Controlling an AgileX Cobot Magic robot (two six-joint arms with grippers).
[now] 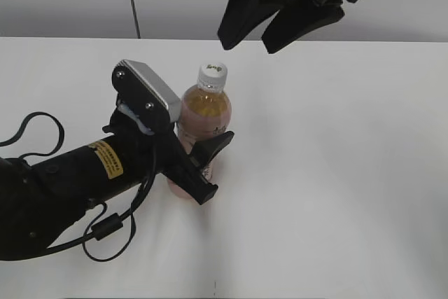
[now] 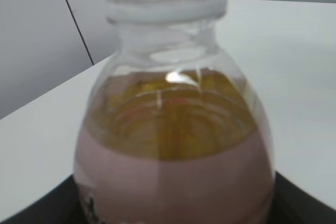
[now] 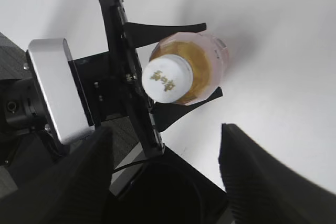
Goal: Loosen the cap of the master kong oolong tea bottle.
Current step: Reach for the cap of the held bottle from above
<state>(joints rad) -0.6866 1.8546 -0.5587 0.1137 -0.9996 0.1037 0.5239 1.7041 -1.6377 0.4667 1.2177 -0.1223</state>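
Filling nearly the whole left wrist view, the master kong oolong tea bottle (image 2: pixel 173 145) is seen at close range — clear shoulder, amber tea up to just below the neck, pale pink label beneath. In the exterior view the bottle stands upright on the white table (image 1: pixel 336 194), slightly left of the frame's centre, with the left gripper (image 1: pixel 203 155) clamped round its labelled body; a dark finger is seen on each side of it in the right wrist view. The cap (image 3: pixel 168 78), white with a small dark mark on top, is seated on the neck and is untouched.

The right gripper (image 1: pixel 260 22) hangs at the upper middle of the exterior frame, above and to the right of the cap, its jaws spread apart and holding nothing. In its own wrist view the cap lies above the gap between the two blurred fingers, not yet between them.

The step in hand is judged to be the approach to the cap — the bracing of the bottle appears done. The next move would call for the open jaws to be centred over the cap, lowered, closed on its rim and then twisted while the bottle is held fast.
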